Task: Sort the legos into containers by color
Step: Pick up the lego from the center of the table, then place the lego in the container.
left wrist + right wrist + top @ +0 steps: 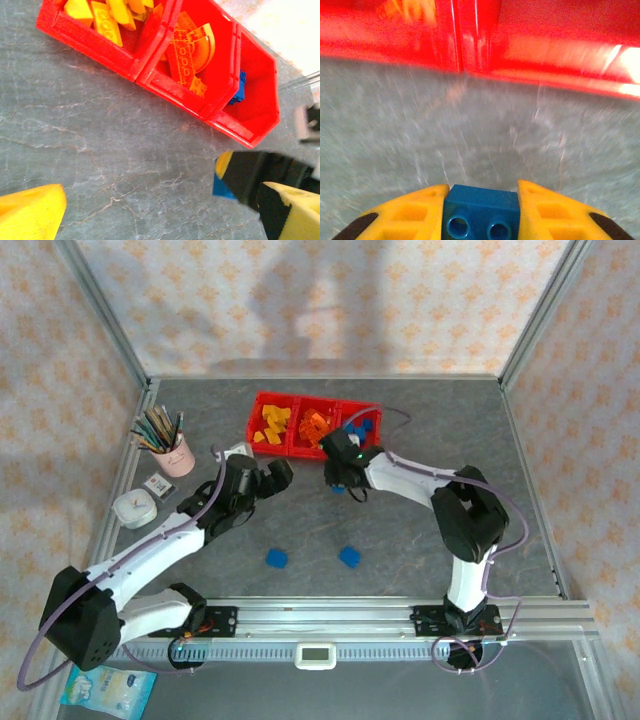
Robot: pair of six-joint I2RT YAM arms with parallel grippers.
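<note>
right pincer (481, 200) clamps studded blue brick (480, 214); left pincer (160, 215) wide; glossy red bins (260, 85).

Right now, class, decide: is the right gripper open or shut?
The right gripper is shut on a blue lego: in the right wrist view its yellow fingers press both sides.

You are looking at a pink cup (176, 457) standing on the grey marbled table (400, 540), with coloured pencils (158, 428) leaning out toward its left. Just in front of the cup a small card (157, 485) is lying flat, and a white rounded case (133, 509) is sitting nearer still. Well in front of the cup, a pale blue packet (107, 690) is lying beyond the table's near edge.
</note>
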